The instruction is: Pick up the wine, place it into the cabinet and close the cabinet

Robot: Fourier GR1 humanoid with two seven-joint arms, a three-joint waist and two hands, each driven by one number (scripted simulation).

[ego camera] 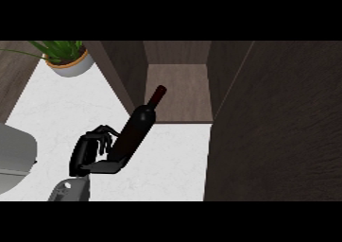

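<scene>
A dark wine bottle (135,130) with a red-topped neck is tilted, its neck aimed up and right at the open cabinet (177,90). My left hand (87,152) is at the lower left with fingers and thumb curled round the bottle's lower body, hiding its base. The bottle's neck reaches just over the front edge of the cabinet's wooden shelf. The cabinet door (278,127) stands open as a large dark panel filling the right side. My right hand does not show.
A potted green plant (65,59) stands at the back left on the white counter (55,108). A grey rounded object (8,156) sits at the left edge. The cabinet's dark side wall flanks the opening on the left.
</scene>
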